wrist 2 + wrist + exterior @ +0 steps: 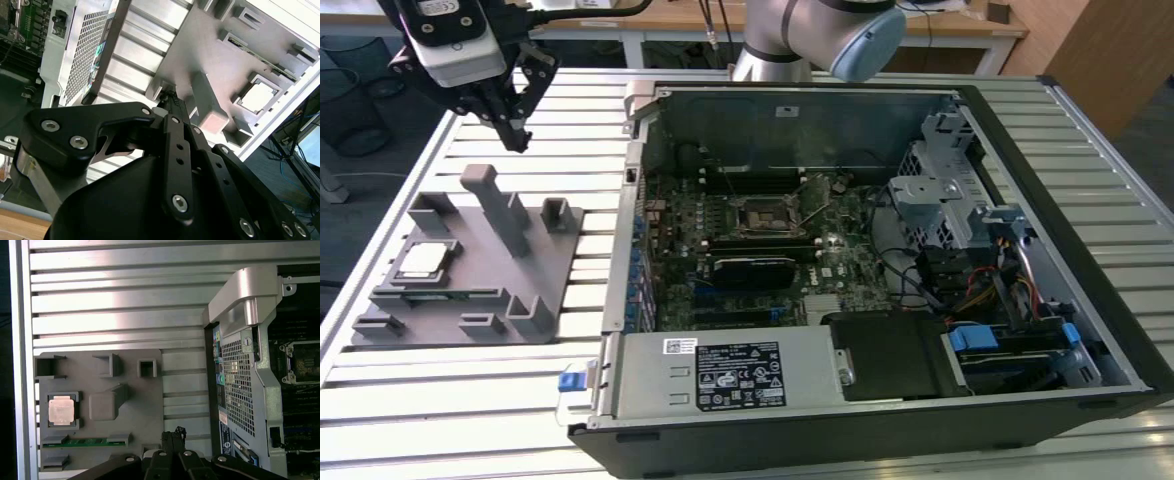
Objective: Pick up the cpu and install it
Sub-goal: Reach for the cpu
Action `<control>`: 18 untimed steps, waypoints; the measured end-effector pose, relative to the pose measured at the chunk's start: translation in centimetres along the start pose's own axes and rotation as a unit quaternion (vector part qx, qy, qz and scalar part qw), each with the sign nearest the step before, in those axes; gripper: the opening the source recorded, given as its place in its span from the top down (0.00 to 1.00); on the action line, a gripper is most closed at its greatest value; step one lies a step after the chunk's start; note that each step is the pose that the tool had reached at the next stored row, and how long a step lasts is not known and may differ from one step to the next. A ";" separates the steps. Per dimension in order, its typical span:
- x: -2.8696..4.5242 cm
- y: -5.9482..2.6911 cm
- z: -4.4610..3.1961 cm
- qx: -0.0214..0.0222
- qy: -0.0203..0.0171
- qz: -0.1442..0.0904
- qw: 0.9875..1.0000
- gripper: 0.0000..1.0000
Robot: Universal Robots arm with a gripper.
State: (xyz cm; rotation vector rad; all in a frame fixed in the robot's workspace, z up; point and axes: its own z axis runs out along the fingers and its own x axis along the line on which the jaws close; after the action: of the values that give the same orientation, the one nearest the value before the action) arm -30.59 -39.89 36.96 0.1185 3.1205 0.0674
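The cpu [424,262], a small silvery square chip, lies flat in a pocket of the grey fixture tray [480,275] at the exterior view's left. Both wrist views show the cpu [62,410] [257,96] seated in its recess. My gripper [516,130] hangs well above the table, behind the tray's far edge, with its black fingers drawn together and nothing between them. In the first wrist view the gripper [173,432] points down beside the tray [145,405], apart from the cpu. The motherboard socket [758,215] sits inside the open computer case.
The open computer case [1067,250] fills the middle and right of the slatted metal table [587,110]. A tall post rises from the tray next to the cpu pocket. A green memory stick [82,442] lies in a tray slot near the cpu.
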 end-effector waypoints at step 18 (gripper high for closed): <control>1.55 -0.13 0.17 0.000 0.000 0.000 1.000 0.89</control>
State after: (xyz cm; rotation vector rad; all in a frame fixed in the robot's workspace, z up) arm -32.14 -39.90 36.76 0.1185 3.1211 0.0673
